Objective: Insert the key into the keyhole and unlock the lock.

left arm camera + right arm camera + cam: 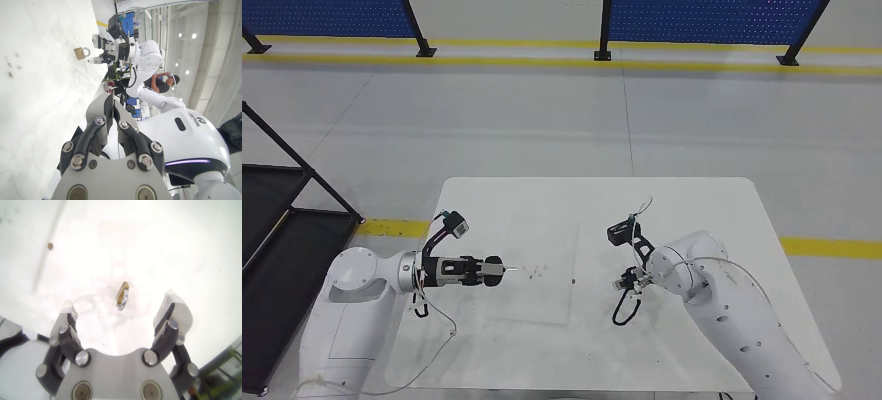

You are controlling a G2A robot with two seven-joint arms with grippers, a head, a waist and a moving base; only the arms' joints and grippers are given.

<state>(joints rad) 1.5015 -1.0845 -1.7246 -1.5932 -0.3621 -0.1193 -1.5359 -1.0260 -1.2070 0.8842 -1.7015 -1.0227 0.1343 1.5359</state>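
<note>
Pinched edge-on between the closed fingers of the left gripper (113,98) is a thin metal blade, most likely the key (113,93), its tip pointing roughly across the tabletop (37,94) toward the padlock (122,292). That brass padlock stands on the tabletop well apart from the key, just ahead of the right gripper (94,50), whose fingers are spread wide and hold nothing. Its shackle faces that gripper and a broad side faces the key, so the right arm is much the nearer.
</note>
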